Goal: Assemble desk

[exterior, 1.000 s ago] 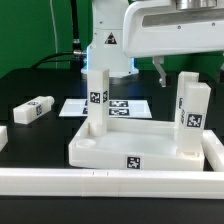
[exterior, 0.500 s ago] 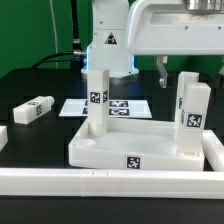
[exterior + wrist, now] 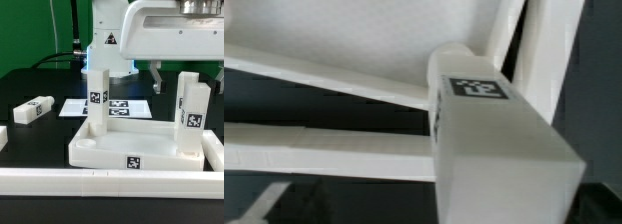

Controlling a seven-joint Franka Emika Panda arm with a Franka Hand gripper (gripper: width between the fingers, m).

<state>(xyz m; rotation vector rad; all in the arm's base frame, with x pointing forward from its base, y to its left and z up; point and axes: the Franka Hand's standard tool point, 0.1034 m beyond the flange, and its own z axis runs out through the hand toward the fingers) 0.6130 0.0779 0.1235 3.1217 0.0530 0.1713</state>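
The top and legs were seen to be white, each marked with small black-and-white patterned tags. The table was black. The marker board, white, was printed with similar tags. The rail was white.

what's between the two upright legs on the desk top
In the exterior view, only the bare floor of the white plastic rectangular desk top lies between one upright square white leg and the other.

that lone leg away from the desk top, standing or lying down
Lying down: the lone leg rests on its long side on the black table, apart from the desk top.
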